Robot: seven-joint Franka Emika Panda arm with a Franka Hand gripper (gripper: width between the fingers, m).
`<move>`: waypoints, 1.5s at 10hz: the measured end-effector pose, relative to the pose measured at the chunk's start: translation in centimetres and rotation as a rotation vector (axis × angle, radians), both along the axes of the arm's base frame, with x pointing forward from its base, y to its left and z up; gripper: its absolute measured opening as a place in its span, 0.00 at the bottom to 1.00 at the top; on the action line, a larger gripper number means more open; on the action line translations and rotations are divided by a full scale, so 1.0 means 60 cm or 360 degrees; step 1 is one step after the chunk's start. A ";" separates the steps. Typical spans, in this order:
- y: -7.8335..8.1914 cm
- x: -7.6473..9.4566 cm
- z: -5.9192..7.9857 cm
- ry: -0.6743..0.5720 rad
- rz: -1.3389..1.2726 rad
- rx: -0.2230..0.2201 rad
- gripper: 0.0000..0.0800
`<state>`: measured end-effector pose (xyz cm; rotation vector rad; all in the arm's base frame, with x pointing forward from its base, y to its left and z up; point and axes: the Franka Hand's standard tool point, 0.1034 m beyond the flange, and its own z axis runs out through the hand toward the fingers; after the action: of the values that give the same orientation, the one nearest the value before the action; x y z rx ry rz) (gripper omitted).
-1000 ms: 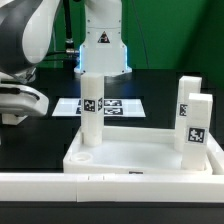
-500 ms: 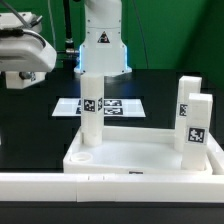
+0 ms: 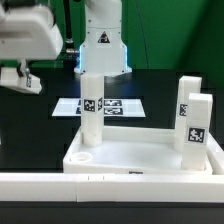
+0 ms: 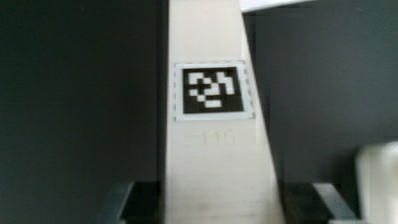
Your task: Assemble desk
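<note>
**Exterior view.** The slab [image 3: 130, 155] lies flat on the black desk [image 3: 30, 130], close to the camera. Its raised rim runs all round it, and a round socket shows open at its near corner on the exterior view's left. One upright leg [image 3: 92, 105] stands at the slab's far corner on that same side, tag facing the camera. Two more upright legs [image 3: 188, 105] [image 3: 197, 125] stand just beside each other along the edge on the exterior view's right. The middle of the slab is bare. A long white border rail [image 3: 110, 187] crosses the foreground, just in front of the slab's near edge. The marker board [image 3: 115, 104] lies flat behind the slab, partly hidden by the upright leg. The tool [image 3: 22, 78] hangs high on the exterior view's left, well apart from the slab and legs, with open dark desk beneath it. Something white shows at it, but this view does not make out the fingers.

**Wrist view.** Here the tool [image 4: 222, 205] is seen from close up. A fourth leg [image 4: 217, 60] runs lengthwise between the two dark fingers [image 4: 128, 205], which sit against its opposite sides, so the tool is clamped on it. The leg's tag [image 4: 215, 90] faces the camera. Dark desk lies to either side, and a blurred white shape [image 4: 374, 175] at the edge cannot be identified.
</note>
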<state>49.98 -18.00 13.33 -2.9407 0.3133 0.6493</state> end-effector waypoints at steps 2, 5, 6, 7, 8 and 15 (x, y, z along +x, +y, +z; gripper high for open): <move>0.008 0.035 0.056 -0.0241 0.0029 -0.0031 0.36; -0.005 0.033 0.052 -0.0499 0.0010 -0.0119 0.36; -0.009 0.049 0.053 -0.0637 -0.0003 -0.0193 0.36; 0.002 0.073 0.053 -0.0755 0.0010 -0.0261 0.36; 0.019 0.104 0.066 -0.0854 0.0010 -0.0302 0.36; 0.094 0.174 0.115 -0.1649 -0.0073 -0.0585 0.36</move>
<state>60.42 -12.34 20.20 -3.0817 0.3886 -1.0301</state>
